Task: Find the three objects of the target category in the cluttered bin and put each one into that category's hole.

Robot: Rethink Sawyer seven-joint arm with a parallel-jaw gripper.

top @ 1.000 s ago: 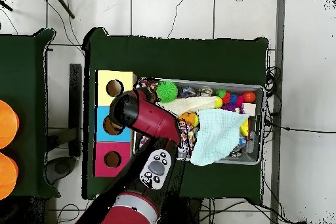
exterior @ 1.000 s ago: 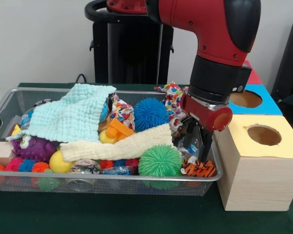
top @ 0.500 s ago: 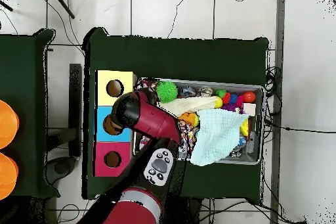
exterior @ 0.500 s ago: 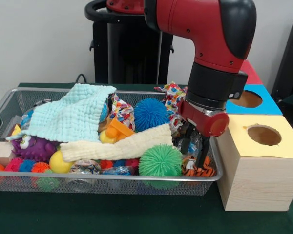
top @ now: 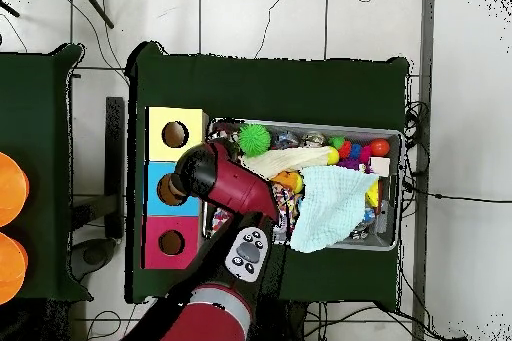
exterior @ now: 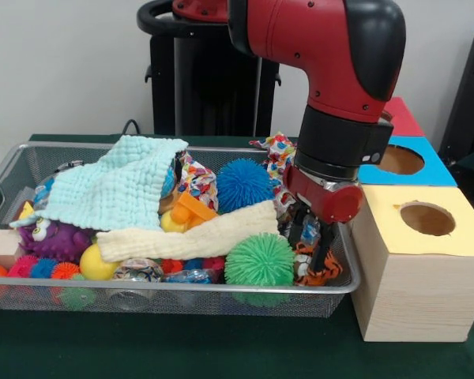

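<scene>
My gripper (exterior: 310,243) is low in the right end of the wire bin (exterior: 182,289), open, its black fingers (exterior: 325,251) straddling an orange and black striped tiger toy (exterior: 310,268). I cannot tell if they touch it. A green spiky ball (exterior: 258,260) lies just left of it, and a blue spiky ball (exterior: 243,184) sits further back. In the overhead view the arm (top: 225,182) hides the gripper above the bin's left end (top: 212,225).
Right of the bin stand a yellow-topped box (exterior: 426,237), a blue one (exterior: 426,170) and a red one (exterior: 407,118), each with a round hole. A mint cloth (exterior: 114,189), cream cloth (exterior: 189,235), purple plush (exterior: 51,237) and small balls crowd the bin.
The gripper has shifted slightly left and down over the tiger toy, and the toy now sits slightly further left and higher between the fingers.
</scene>
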